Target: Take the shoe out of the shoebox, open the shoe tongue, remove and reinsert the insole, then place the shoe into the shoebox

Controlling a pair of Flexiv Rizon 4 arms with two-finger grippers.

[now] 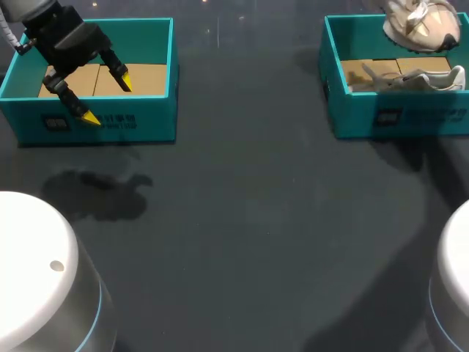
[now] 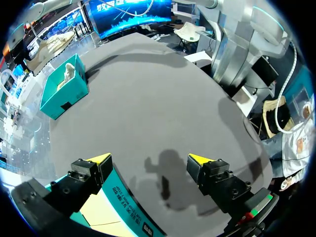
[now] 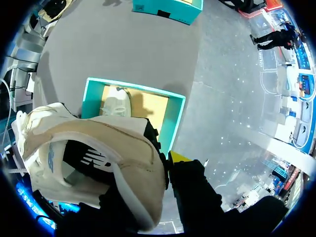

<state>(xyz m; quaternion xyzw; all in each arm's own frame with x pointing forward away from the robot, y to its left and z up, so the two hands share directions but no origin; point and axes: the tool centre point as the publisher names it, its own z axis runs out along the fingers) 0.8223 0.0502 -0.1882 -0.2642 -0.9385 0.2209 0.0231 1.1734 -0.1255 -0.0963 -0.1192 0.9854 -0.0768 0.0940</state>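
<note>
A beige shoe [image 1: 421, 26] hangs above the right teal shoebox [image 1: 396, 117] at the table's far right. In the right wrist view my right gripper [image 3: 165, 163] is shut on the collar of the beige shoe [image 3: 98, 148]; only one yellow tip shows beside it. Below, a second pale shoe [image 1: 414, 79] lies on its side inside that shoebox [image 3: 175, 123]. My left gripper [image 1: 108, 99] hovers wide open and empty over the front wall of the left teal shoebox [image 1: 110, 121], holding nothing between its fingers [image 2: 98, 159].
The left shoebox [image 2: 123, 197] shows only its brown cardboard floor. The dark table [image 1: 242, 220] stretches between the two boxes. Two white robot bases [image 1: 37, 279] stand at the near corners.
</note>
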